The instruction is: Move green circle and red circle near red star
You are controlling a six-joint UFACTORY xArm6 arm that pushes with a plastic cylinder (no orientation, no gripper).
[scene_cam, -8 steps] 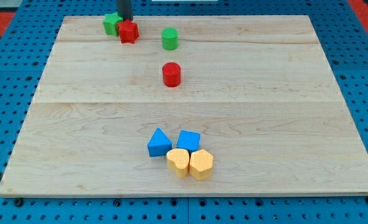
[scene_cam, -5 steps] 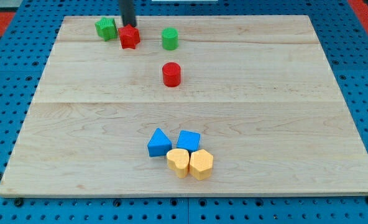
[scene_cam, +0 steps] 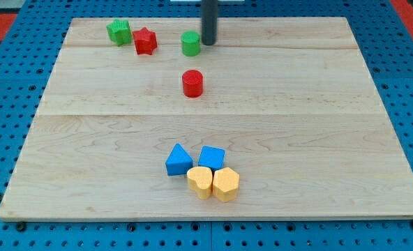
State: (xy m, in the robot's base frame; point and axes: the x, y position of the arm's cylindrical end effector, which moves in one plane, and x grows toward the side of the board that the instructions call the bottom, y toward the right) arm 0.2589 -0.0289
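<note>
The red star (scene_cam: 145,40) lies near the board's top left. The green circle (scene_cam: 190,43) stands to its right, a block's width away. The red circle (scene_cam: 192,83) stands below the green circle, toward the board's middle. My tip (scene_cam: 208,43) is just to the right of the green circle, close beside it; whether it touches is unclear.
A green star-like block (scene_cam: 119,32) lies left of the red star. A blue triangle (scene_cam: 178,160), a blue block (scene_cam: 211,158) and two yellow blocks (scene_cam: 200,182) (scene_cam: 226,184) cluster near the board's bottom middle. The wooden board (scene_cam: 318,125) rests on a blue pegboard.
My tip has moved right from beside the red star to the right side of the green circle. The green star-like block shifted left earlier. The circles have not moved.
</note>
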